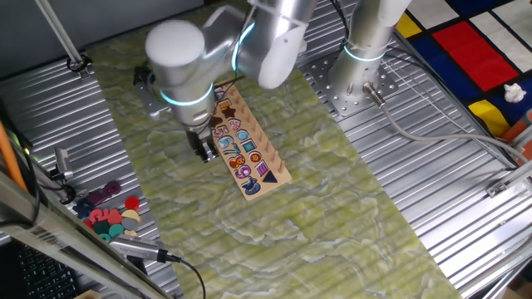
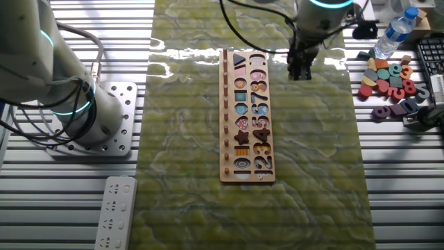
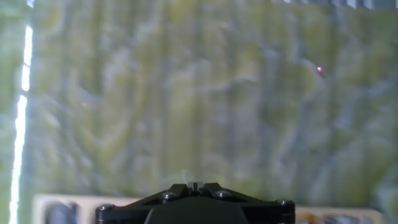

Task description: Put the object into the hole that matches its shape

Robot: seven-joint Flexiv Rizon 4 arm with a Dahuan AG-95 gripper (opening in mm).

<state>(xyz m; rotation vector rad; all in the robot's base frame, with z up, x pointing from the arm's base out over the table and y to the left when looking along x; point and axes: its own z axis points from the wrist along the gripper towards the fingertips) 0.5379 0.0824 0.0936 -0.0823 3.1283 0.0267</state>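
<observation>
The long light-wood puzzle board (image 2: 227, 149) lies on the green mat; it also shows in both fixed views (image 1: 278, 170). The dark reddish-brown star (image 2: 241, 137) lies flat in the board's shape column and fills its star-shaped recess, so the hole itself is covered. In one fixed view the star (image 1: 226, 109) sits near the board's far end. My gripper (image 2: 300, 72) hangs over the bare mat beside the board's other end, apart from the star. Its fingers are shut with nothing between them (image 3: 194, 185). It also shows in both fixed views (image 1: 205, 151).
Loose coloured pieces lie in a heap off the mat (image 2: 392, 80), also in both fixed views (image 1: 108, 218). A water bottle (image 2: 397, 31) stands near them. A second arm's base (image 2: 83, 111) stands on the metal table, with a white power strip (image 2: 114, 212) by it.
</observation>
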